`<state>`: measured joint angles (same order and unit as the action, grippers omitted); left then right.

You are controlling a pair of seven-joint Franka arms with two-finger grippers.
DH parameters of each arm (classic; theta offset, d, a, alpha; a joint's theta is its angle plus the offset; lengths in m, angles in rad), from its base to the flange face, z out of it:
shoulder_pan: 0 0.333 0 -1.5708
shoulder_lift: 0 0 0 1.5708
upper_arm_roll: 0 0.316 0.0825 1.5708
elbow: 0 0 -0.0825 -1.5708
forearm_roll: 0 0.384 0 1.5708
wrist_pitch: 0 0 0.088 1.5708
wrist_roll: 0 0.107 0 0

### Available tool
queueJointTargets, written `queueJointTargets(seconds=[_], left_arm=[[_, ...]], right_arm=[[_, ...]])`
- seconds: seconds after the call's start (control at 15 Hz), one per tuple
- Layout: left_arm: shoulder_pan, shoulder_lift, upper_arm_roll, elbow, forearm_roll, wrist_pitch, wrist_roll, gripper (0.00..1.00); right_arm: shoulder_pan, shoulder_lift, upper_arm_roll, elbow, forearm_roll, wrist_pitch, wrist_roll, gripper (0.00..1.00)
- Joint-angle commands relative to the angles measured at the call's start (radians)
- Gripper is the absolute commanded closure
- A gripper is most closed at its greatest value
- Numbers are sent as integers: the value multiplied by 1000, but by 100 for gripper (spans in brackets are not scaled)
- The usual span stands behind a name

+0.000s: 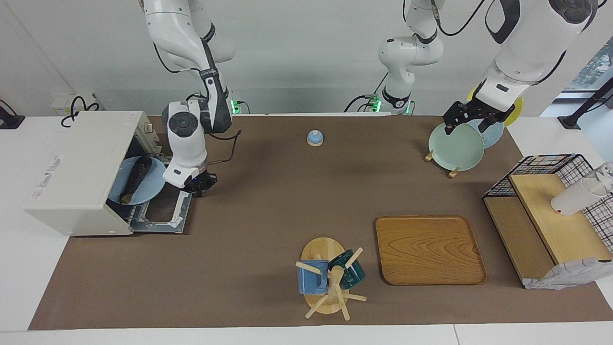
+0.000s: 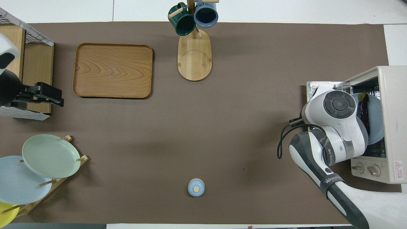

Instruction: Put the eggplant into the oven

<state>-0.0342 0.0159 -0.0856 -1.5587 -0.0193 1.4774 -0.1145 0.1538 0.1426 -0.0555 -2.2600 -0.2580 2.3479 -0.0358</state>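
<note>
Purple eggplant point(image 1: 135, 178) half-hidden inside oven point(image 1: 76, 172)

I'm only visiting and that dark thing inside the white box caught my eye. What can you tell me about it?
It is a slim, glossy, purple-black eggplant with a small stem end that points away from the robots. It lies lengthwise on a round pale-blue plate inside the boxy cream-white toaster oven, whose drop-down door lies open. Only the plate touches it; no pincer holds it.

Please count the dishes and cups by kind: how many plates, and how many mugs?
Plates: 4 (green plate, blue plate and yellow plate in the rack, blue plate in the oven)
Mugs: 2 (green mug, blue mug)
Total: 6
</note>
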Motion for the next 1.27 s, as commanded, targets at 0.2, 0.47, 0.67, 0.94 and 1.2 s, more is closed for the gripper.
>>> queueJointTargets(seconds=[0.2, 0.47, 0.67, 0.94, 1.2], left_arm=[[10, -28, -3, -37, -2, 17, 10, 0], [10, -28, -3, -37, -2, 17, 10, 0], [10, -28, -3, -37, -2, 17, 10, 0], [10, -28, -3, -37, -2, 17, 10, 0], [10, -28, -3, -37, -2, 17, 10, 0]], right_arm=[[1, -6, 2, 37, -185, -68, -3, 100], [-11, -3, 2, 134, -218, -182, -70, 100], [-63, -12, 0, 192, -215, -238, -171, 100], [-89, -37, 0, 292, -201, -384, -268, 100], [-126, -78, -7, 295, -161, -407, -337, 100]])
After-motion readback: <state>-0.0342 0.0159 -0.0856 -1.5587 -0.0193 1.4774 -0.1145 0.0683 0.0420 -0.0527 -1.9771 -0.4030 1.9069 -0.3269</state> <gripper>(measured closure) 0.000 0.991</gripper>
